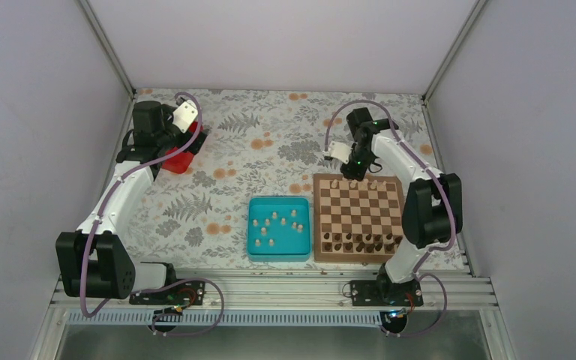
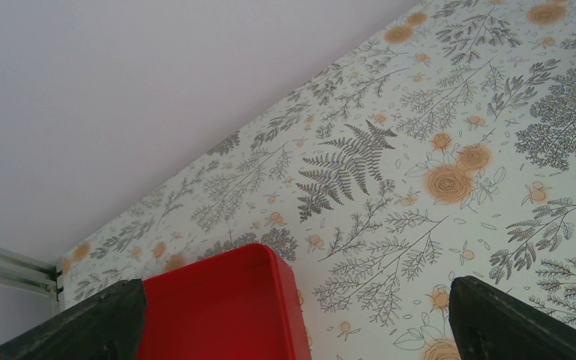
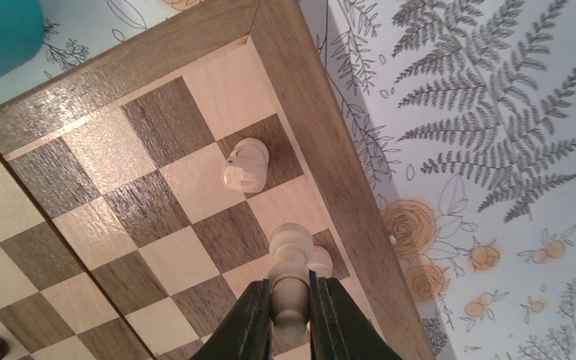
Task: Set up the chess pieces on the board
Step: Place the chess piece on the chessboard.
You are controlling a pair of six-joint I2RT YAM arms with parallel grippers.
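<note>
Mid ranks of board (image 1: pixel 360 210) open for a pass. Near ranks blocked by dark chessmen (image 1: pixel 360 241). Far rank is tight: pale knight (image 3: pixel 244 165), plus right end effector (image 3: pixel 291 300) clamped on a pale piece (image 3: pixel 289 251) by the border. Teal tray (image 1: pixel 250 229) sits just beside board's left side. Counter (image 1: pixel 270 150) beyond is free.

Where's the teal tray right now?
In the top view, the teal tray sits mid-table, just left of the board, with loose pale pieces inside it.
</note>
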